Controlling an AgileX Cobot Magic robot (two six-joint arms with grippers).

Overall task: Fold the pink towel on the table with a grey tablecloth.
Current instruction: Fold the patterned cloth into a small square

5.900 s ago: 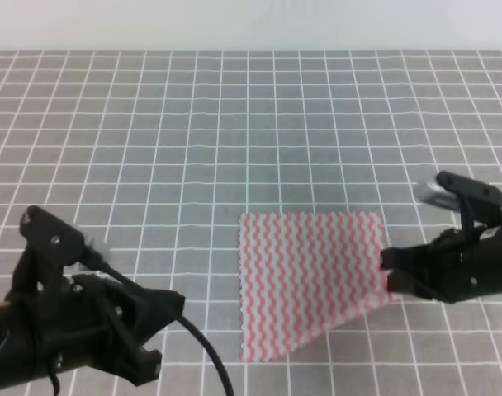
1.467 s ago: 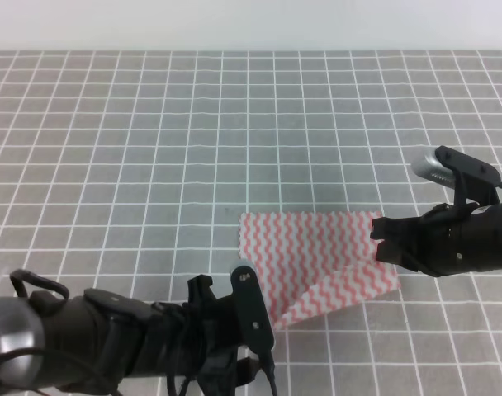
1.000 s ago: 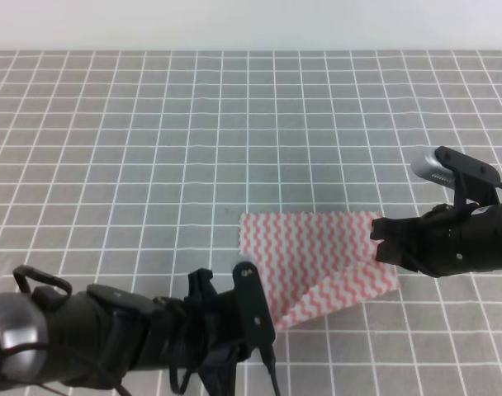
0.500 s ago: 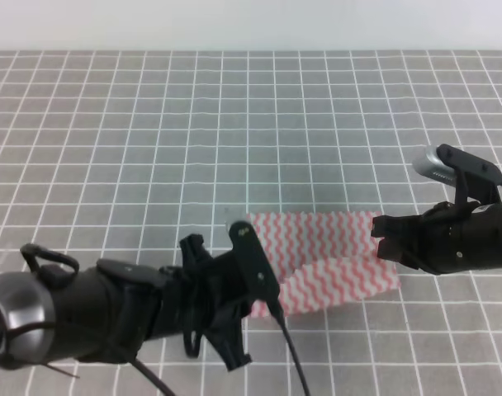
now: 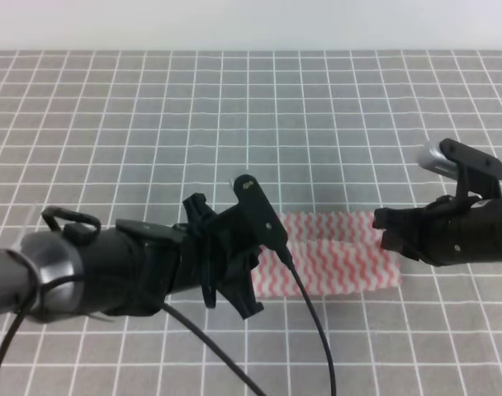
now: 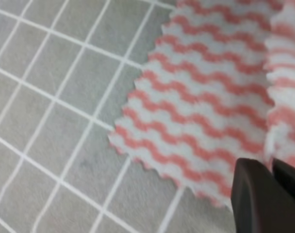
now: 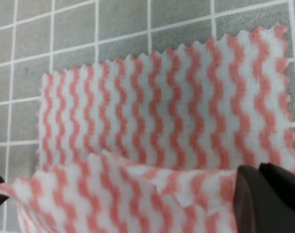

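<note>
The pink towel point(image 5: 342, 257) lies on the table with a grey tablecloth point(image 5: 234, 124), right of centre, its near half raised and doubled toward its far edge. My left gripper point(image 5: 266, 241) is at the towel's left end, shut on the lifted edge. In the left wrist view the fingers point(image 6: 254, 196) pinch the fold above the flat layer of the towel point(image 6: 201, 97). At the towel's right end my right gripper point(image 5: 385, 238) is shut on it too. The right wrist view has the fingers point(image 7: 256, 196) holding the flap over the flat towel point(image 7: 162, 102).
The left arm's black body point(image 5: 135, 268) and its cable point(image 5: 313, 330) cross the near left of the table. The right arm point(image 5: 466, 235) sits at the right edge. Gridded grey cloth stretches far behind the towel.
My left gripper has carried the towel's near-left corner up and away from the near edge. The towel went from a diagonal lift to a long doubled strip. The right gripper barely moved.
</note>
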